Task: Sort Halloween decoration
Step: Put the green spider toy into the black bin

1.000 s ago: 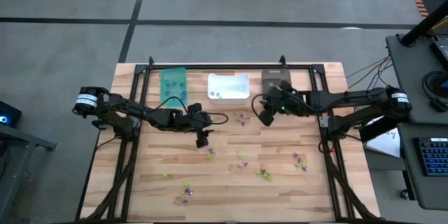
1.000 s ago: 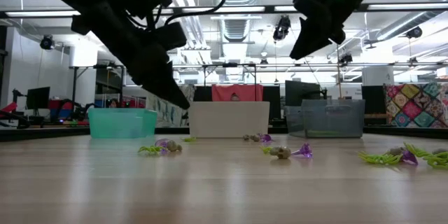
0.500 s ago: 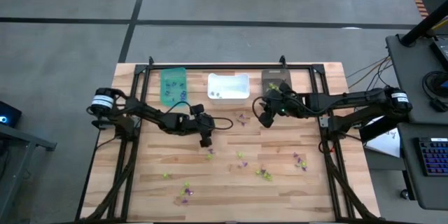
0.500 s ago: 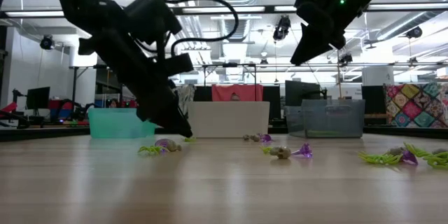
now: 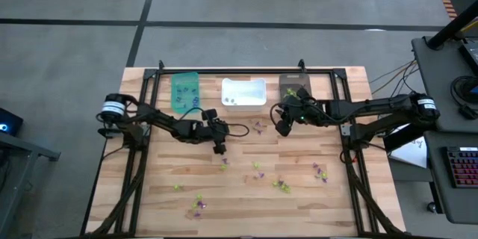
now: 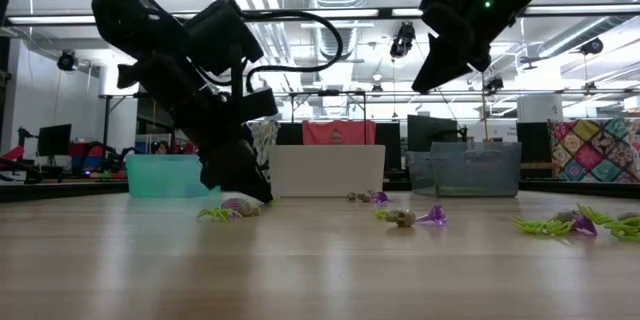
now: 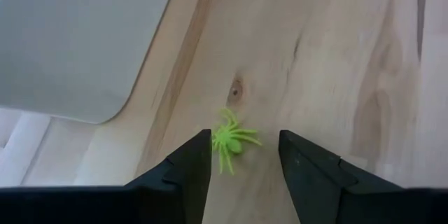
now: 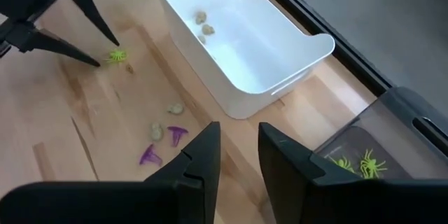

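A lime-green spider (image 7: pixel 231 142), one piece of the Halloween decoration, lies flat on the wooden table (image 5: pixel 246 202) near the white bin's corner. My left gripper (image 7: pixel 245 136) is low over it, open, with one finger on each side of the spider; whether a finger touches its legs cannot be told. The right wrist view shows the same spider (image 8: pixel 117 57) at that gripper's tips. My right gripper (image 5: pixel 282 125) hangs open and empty above the table, between the white bin (image 5: pixel 243 92) and the dark bin (image 5: pixel 295 84).
A teal bin (image 5: pixel 184 91) stands left of the white one at the far edge. Pale pieces (image 8: pixel 203 21) lie in the white bin, green spiders (image 8: pixel 357 162) in the dark one. Purple (image 8: pixel 175 134), green and pale trinkets (image 5: pixel 281 185) are scattered over the table's middle and near part.
My left gripper has come down from above the table and tipped steeper, so its fingertips now stand at the tabletop around the green spider. The trinkets have stayed where they were.
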You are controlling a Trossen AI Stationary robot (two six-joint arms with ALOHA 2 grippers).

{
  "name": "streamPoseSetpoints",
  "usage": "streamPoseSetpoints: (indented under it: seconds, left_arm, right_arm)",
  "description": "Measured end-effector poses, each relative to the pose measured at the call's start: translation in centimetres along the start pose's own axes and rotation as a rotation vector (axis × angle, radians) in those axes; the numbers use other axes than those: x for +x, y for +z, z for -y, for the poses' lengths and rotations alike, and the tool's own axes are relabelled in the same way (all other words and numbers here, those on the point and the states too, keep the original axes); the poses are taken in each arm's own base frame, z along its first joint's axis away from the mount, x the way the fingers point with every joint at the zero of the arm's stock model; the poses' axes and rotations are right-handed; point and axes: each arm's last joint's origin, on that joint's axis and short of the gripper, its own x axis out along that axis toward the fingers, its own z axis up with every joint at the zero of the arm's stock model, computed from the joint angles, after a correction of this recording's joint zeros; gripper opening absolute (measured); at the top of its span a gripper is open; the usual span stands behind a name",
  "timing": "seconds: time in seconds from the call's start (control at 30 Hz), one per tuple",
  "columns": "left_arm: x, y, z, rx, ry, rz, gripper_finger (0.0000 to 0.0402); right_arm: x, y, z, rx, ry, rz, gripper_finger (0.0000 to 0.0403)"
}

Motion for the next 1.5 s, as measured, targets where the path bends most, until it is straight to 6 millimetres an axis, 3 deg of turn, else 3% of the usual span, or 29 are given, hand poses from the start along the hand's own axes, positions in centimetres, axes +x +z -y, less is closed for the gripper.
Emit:
streamPoseSetpoints:
  seconds: [0.27,0.67,0.97,1.23,1.5]
  left_arm:
    - [0.6,-0.3,0.3,-0.016,0.004,-0.006,0.0119]
    - [0.2,-0.1,0.3,-0.048,-0.066,-0.007,0.0005]
    - [-1.4,1.1,0.1,-0.092,-0.204,0.057,0.0000]
    - [-2.4,1.8,-0.2,-0.081,-0.240,0.100,0.0000]
    - [-2.6,1.9,0.4,-0.021,-0.426,0.104,0.0000]
  right_arm:
    - [0.1,-0.1,0.0,-0.001,0.000,-0.001,0.0082]
    - [0.1,-0.1,0.0,-0.001,0.001,-0.001,0.0085]
    - [0.3,0.1,-0.3,-0.067,0.041,0.059,0.0086]
    - [0.8,0.0,-1.1,-0.138,0.250,0.201,0.0071]
    - [0.8,-0.1,-1.6,-0.210,0.412,0.295,0.0072]
